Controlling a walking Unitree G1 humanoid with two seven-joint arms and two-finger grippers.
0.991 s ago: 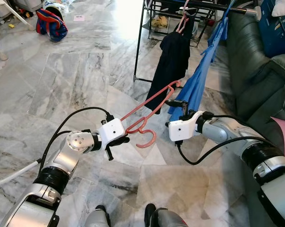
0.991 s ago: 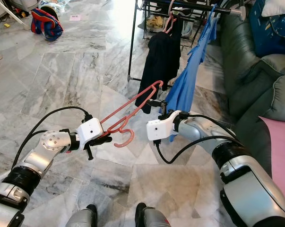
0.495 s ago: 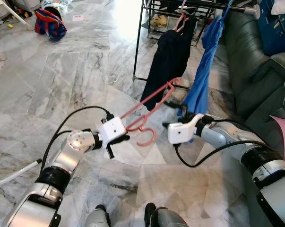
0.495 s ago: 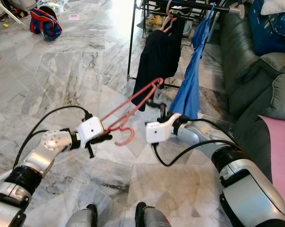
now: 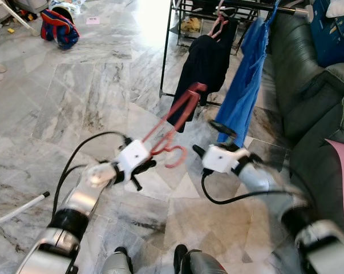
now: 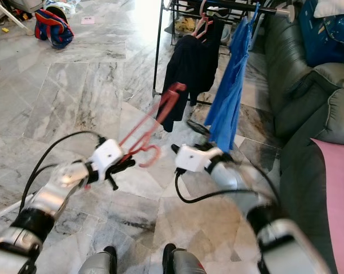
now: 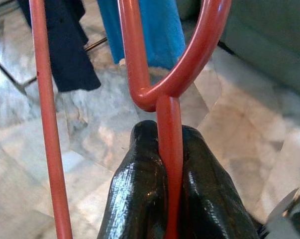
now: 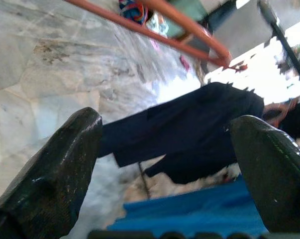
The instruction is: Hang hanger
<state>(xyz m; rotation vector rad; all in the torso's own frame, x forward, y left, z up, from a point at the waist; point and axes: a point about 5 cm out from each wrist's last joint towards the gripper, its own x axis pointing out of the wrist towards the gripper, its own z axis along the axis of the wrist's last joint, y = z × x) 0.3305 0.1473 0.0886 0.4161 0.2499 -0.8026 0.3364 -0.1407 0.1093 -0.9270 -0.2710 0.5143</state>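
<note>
Holding: the left gripper (image 5: 142,169) is clamped shut on the stem of the red hanger (image 5: 170,124), its two black fingers (image 7: 140,189) pressed to either side of the rod just below the hook's bend.
Hanger look: thin salmon-red plastic, an open curled hook at the near end, two long arms running up and away to a narrow far tip; bare, no garment on it.
Hanger place: in the air above the marble floor (image 5: 86,91), slanting from the left gripper up toward the clothes rack (image 5: 170,45), its far tip just before the black garment (image 5: 203,65).
Right gripper (image 5: 213,128): spread wide, holding nothing, beside the hanger and near the blue garment (image 5: 246,74); blurred in the head views.
Rack: black garment on a pink hanger (image 6: 203,21), blue garment next to it.
Writing: none readable.
Surroundings: dark green sofa (image 5: 314,85) on the right, a red-and-blue bag (image 5: 59,27) far off on the floor.
</note>
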